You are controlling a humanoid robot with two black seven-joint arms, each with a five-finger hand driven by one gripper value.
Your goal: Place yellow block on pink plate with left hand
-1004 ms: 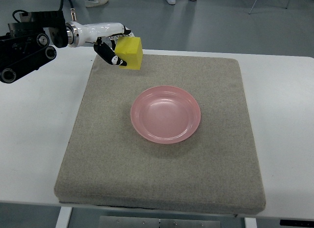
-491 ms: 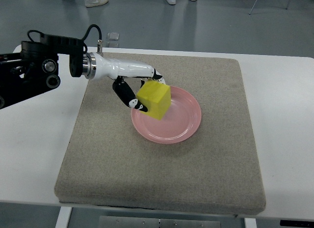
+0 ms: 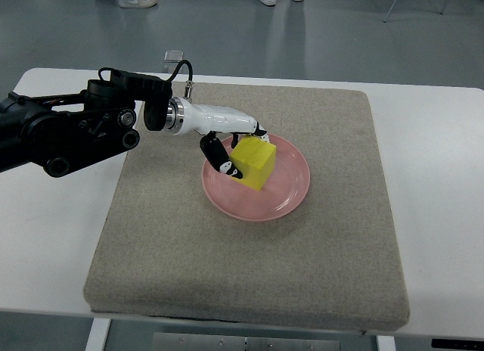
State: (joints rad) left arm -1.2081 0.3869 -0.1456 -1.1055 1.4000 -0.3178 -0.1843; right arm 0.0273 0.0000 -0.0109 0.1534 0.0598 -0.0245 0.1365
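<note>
1. Right now the robot's left hand (image 3: 227,139), white with black fingertips, reaches in from the left side of the picture.
2. Its fingers (image 3: 218,153) are curled around the bright yellow cube-shaped block (image 3: 254,161).
3. That block sits over the middle of the round pink plate (image 3: 291,186), near the middle of the picture.
4. The plate rests on a square grey-brown fabric mat (image 3: 249,275), on a white table (image 3: 439,215).

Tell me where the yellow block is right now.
In the top view, the yellow block sits over the middle of the pink plate, near the middle of the grey mat, gripped by the left hand.
</note>
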